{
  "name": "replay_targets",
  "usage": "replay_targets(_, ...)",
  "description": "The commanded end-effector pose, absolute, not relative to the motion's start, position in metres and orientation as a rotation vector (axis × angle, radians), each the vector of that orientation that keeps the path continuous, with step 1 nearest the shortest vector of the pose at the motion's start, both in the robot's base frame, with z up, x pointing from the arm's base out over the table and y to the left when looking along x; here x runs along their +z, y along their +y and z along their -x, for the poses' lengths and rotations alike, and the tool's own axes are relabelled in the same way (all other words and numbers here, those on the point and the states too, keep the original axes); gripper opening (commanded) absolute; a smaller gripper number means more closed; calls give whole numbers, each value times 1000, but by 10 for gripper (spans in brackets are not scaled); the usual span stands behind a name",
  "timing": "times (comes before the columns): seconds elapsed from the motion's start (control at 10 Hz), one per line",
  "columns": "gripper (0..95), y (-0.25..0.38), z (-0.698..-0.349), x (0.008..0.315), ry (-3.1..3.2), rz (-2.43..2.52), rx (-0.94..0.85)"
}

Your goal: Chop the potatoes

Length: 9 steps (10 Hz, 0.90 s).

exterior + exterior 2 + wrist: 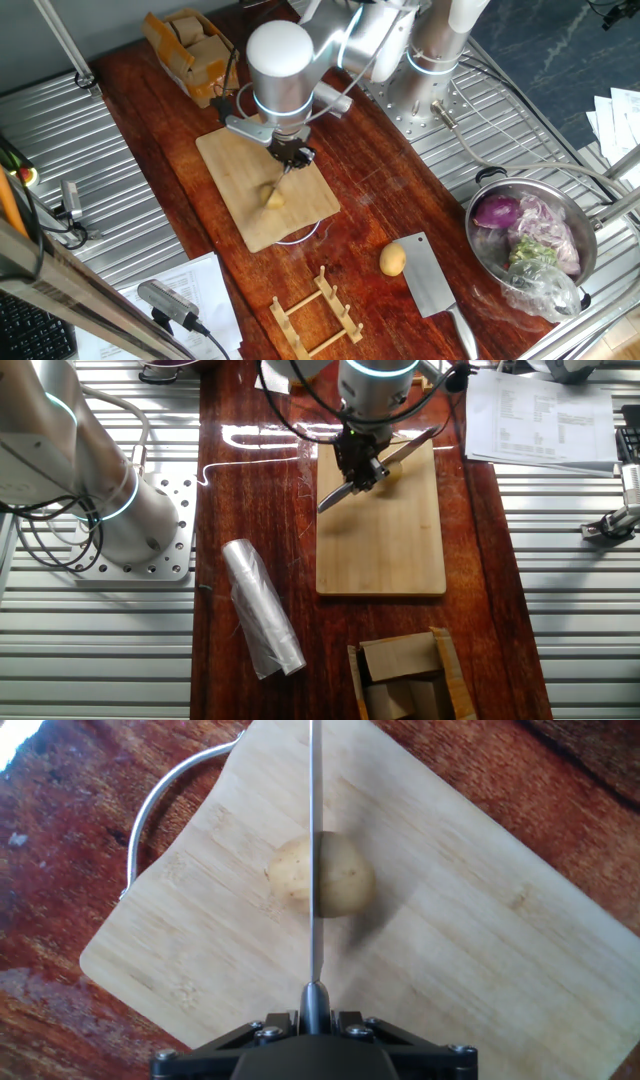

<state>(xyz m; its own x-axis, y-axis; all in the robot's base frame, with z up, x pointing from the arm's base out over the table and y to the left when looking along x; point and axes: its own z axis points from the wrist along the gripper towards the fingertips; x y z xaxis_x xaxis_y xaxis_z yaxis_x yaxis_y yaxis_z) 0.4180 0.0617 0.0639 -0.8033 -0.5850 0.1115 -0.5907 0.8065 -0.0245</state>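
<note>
A small yellow-tan potato [320,874] lies whole on the wooden cutting board [480,970], near its end. My gripper [314,1012] is shut on a knife [313,840]. The thin blade runs edge-on straight across the middle of the potato; whether it touches the skin I cannot tell. From the side, the gripper [291,156] hangs just behind the potato [272,197] over the board [240,190]. In the other fixed view the knife [345,490] slants out of the gripper [360,460]. A second potato [392,260] rests on the table beside a cleaver.
A cleaver [432,283] lies right of the board. A steel bowl [590,262] holds a purple onion [497,212] and scraps. Also about: a wooden rack [315,315], a cardboard box [190,50], a plastic roll [262,608] and a metal handle on the board's end.
</note>
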Motion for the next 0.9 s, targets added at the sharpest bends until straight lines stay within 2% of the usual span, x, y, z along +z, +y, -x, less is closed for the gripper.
replay_targets(0.1, 0, 61, -417, 66, -2887, -919, 75)
replay_targets(0.9, 0, 56, -423, 63, -2884, -887, 16)
